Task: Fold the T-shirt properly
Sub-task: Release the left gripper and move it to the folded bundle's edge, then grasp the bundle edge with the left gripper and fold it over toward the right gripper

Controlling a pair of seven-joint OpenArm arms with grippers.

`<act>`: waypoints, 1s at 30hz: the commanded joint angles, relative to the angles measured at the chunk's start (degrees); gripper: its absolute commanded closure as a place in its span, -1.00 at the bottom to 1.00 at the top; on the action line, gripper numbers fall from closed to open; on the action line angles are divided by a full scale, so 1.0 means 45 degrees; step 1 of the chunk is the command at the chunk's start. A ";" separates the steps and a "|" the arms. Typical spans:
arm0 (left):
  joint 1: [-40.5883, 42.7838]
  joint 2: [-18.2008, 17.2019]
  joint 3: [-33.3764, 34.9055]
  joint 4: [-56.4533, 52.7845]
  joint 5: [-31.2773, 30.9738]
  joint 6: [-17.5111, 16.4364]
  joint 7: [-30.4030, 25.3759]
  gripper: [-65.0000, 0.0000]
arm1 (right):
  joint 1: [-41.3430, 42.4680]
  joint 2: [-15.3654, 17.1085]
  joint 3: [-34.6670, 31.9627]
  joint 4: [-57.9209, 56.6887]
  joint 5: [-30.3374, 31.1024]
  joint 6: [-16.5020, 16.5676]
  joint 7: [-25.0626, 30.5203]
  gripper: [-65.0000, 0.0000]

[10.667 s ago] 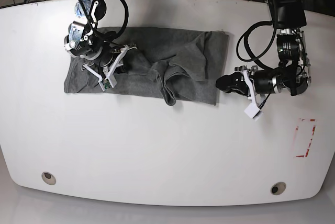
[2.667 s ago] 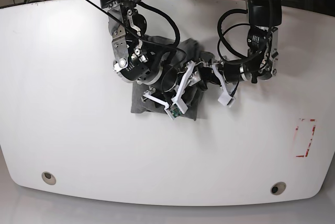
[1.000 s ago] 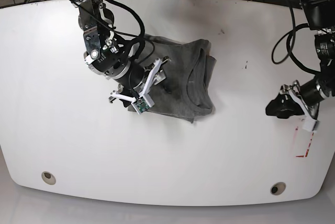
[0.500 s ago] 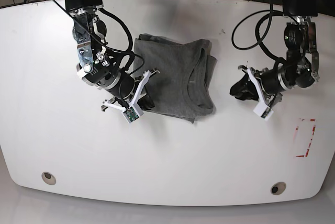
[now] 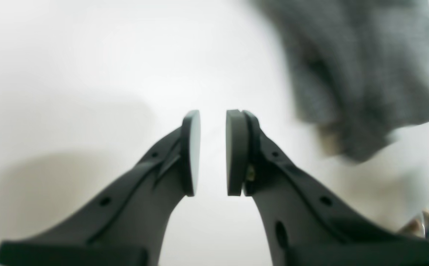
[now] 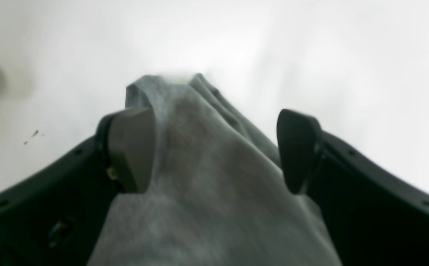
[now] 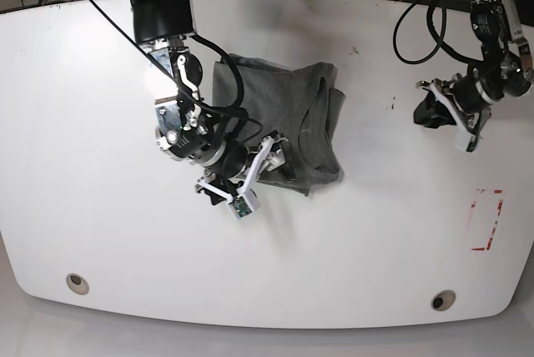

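The grey T-shirt (image 7: 279, 115) lies folded into a compact, roughly square pile in the middle of the white table (image 7: 125, 232). My right gripper (image 7: 269, 157) is at the pile's lower left edge. In the right wrist view its jaws are wide open (image 6: 214, 147), with a fold of the T-shirt (image 6: 207, 207) lying between them. My left gripper (image 7: 424, 113) hangs well to the right of the shirt. In the left wrist view its pads (image 5: 213, 153) stand a narrow gap apart with nothing between them, and the T-shirt (image 5: 362, 74) is a blur at the upper right.
A red tape rectangle (image 7: 486, 219) marks the table at the right. Two round holes (image 7: 77, 282) (image 7: 443, 299) sit near the front edge. Black cables run behind the back edge.
My right gripper slid along to the shirt's lower left edge and its jaws opened wide. The left arm drew back up and to the right, away from the shirt. The shirt pile kept its shape.
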 commanded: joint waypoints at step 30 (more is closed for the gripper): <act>0.0583 0.1737 0.4385 0.2370 0.0896 -0.0439 -0.0997 0.69 | -0.1472 0.2530 0.0657 0.2564 0.0242 0.0147 0.0118 0.74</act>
